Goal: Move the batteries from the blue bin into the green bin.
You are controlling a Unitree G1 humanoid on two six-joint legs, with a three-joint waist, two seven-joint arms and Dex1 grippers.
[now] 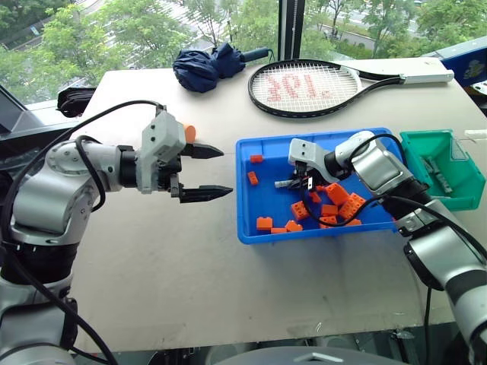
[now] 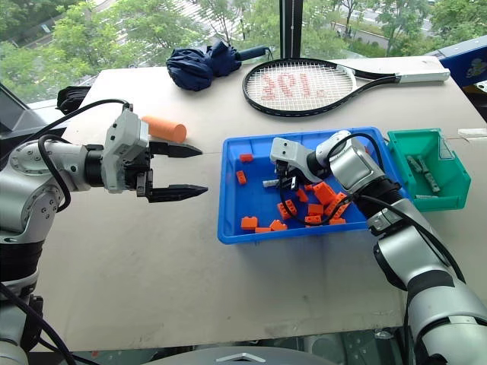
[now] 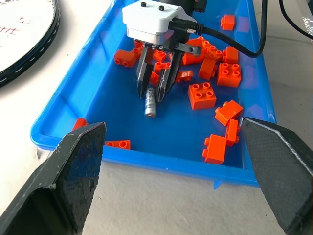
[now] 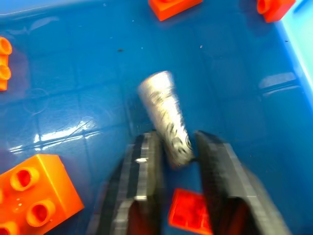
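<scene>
In the blue bin: the right gripper (image 3: 154, 93) reaches down among the orange bricks (image 1: 335, 204), fingers pinching one end of a silver battery (image 3: 150, 103).
Held battery: its gripped end sits between the two fingertips (image 4: 146, 166), the rest pointing out past them (free end low over the blue floor; contact with the floor cannot be told).
Blue bin (image 1: 251, 232): on the table (image 1: 152, 258), bricks scattered across its middle, near side and left half.
Green bin (image 1: 466, 194): just beside the blue bin's right end, with grey batteries (image 1: 437, 173) lying inside.
Left gripper (image 1: 207, 172): hovers over bare table to the left of the blue bin, fingers spread wide, holding nothing.
Far side of table: a racket (image 1: 308, 87), a folded navy umbrella (image 1: 205, 67), an orange foam cylinder (image 2: 163, 128).
</scene>
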